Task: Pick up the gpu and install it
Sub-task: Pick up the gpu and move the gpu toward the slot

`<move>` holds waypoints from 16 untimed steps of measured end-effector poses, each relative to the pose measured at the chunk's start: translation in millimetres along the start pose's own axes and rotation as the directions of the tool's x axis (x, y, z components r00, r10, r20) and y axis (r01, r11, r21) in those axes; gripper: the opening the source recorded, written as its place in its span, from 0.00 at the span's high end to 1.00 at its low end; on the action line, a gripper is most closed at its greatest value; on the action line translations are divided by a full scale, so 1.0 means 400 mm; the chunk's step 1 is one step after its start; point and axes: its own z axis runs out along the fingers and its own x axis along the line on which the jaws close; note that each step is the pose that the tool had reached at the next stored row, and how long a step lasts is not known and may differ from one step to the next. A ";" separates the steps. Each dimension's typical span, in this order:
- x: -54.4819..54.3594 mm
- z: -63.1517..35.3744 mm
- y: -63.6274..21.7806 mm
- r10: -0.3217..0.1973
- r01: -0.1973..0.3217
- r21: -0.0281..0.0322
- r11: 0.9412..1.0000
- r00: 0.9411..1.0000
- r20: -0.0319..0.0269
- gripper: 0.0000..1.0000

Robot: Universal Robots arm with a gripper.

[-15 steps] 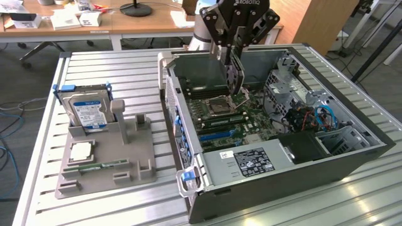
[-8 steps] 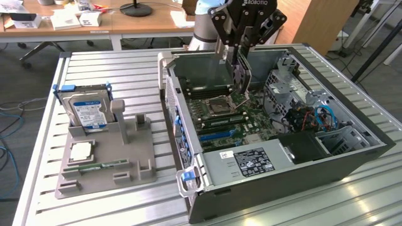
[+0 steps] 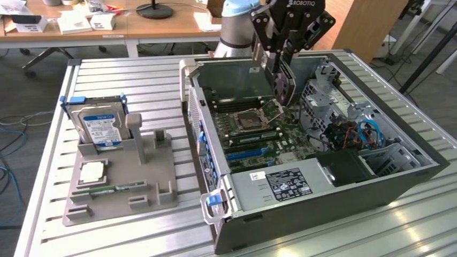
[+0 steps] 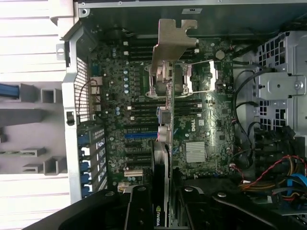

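The black two-fingered pincer (image 3: 283,60) points straight down from the pale blue-grey arm (image 3: 239,21). Its fingers are clamped on the gpu (image 3: 285,85), a thin flat card with a dark face and a silver metal bracket (image 4: 172,40), held on edge. Directly beneath it lies the green motherboard (image 3: 260,131) of an open dark-grey computer case (image 3: 335,214). Well off to the exterior view's left, a grey moulded tray (image 3: 121,176) carries a blue-labelled silver hard drive (image 3: 101,126). Everything rests on a slatted aluminium table (image 3: 128,80), with wooden desks (image 3: 143,27) beyond.
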 end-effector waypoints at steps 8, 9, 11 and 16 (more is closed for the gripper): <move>-0.037 0.001 0.003 -0.009 0.009 0.000 1.000 1.000 0.000 0.74; -0.042 0.001 0.003 -0.012 0.012 0.000 1.000 1.000 0.000 0.74; -0.050 0.001 0.003 -0.017 0.017 0.000 1.000 1.000 -0.001 0.74; -0.050 0.001 0.004 -0.018 0.018 0.000 1.000 1.000 -0.001 0.74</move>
